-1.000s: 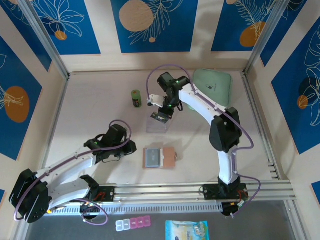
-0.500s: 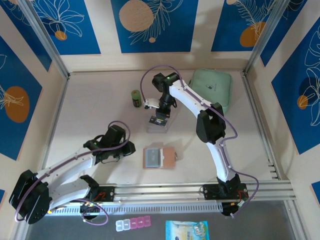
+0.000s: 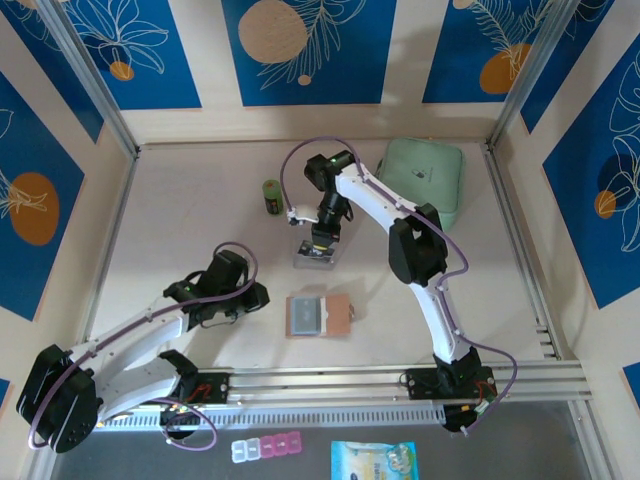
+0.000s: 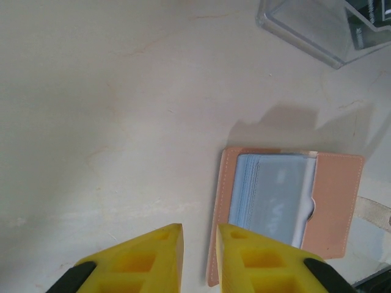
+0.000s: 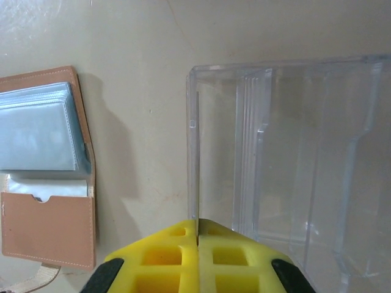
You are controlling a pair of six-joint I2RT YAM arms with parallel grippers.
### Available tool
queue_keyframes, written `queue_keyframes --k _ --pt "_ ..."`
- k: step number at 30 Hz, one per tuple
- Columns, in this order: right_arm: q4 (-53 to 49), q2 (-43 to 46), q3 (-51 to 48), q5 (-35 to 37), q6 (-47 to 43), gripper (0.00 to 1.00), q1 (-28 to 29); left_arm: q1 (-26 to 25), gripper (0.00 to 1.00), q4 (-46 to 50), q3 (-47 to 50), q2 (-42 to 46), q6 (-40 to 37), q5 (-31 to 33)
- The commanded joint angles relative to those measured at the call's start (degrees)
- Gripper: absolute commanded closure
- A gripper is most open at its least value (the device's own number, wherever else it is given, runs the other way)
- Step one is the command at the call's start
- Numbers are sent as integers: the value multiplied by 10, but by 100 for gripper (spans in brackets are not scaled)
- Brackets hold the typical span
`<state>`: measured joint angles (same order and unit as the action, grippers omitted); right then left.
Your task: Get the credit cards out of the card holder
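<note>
Left gripper (image 4: 198, 241) first: hangs low over bare table (image 4: 91, 122) just beside the left edge of the wallet (image 4: 338, 207), fingers (image 4: 146, 256) parted by a narrow gap, nothing between them. Finds the wallet lying open and flat, pink flap to the right, a stack of greyish clear pockets to the left. Sees pale blue plastic with faint lettering at those pockets; cannot tell how many cards, if any, are inside, so cannot judge how far along the emptying is. Just beyond, meets the right gripper (image 5: 198, 229) down at a clear box (image 5: 287, 152), fingers (image 5: 165, 244) pressed together right at the box's side wall, pinching a thin card edge-on. Shows ribbed slots inside the box and no card lying flat there, though catches a dark printed piece (image 4: 369, 24) at its corner from the left wrist, too cropped to name. Reads as a step at the box, with the left gripper standing by at the wallet. Calls next for setting the card down in the clear box and letting go; cannot tell whether the wallet needs anything more. Farther back, notes a small green can (image 3: 271, 197) upright and, in the far right corner, a mint pouch (image 3: 425, 175), contents hidden.
</note>
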<state>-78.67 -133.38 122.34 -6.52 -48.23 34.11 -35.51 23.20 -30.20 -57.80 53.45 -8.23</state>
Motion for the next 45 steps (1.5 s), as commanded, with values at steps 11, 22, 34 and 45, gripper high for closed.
queue_keyframes --k 11,22,34,45 --pt "-2 -10 -58 -31 -18 91 14 7 79 9 10 13 -3 -12" --pt "12 50 -63 -22 -5 83 12 7 79 4 9 8 -5 -16" --pt "63 160 -139 -31 81 84 17 8 79 -35 8 -23 -5 -39" --pt "210 234 -333 -35 231 91 34 -2 79 -84 5 -73 -2 -72"
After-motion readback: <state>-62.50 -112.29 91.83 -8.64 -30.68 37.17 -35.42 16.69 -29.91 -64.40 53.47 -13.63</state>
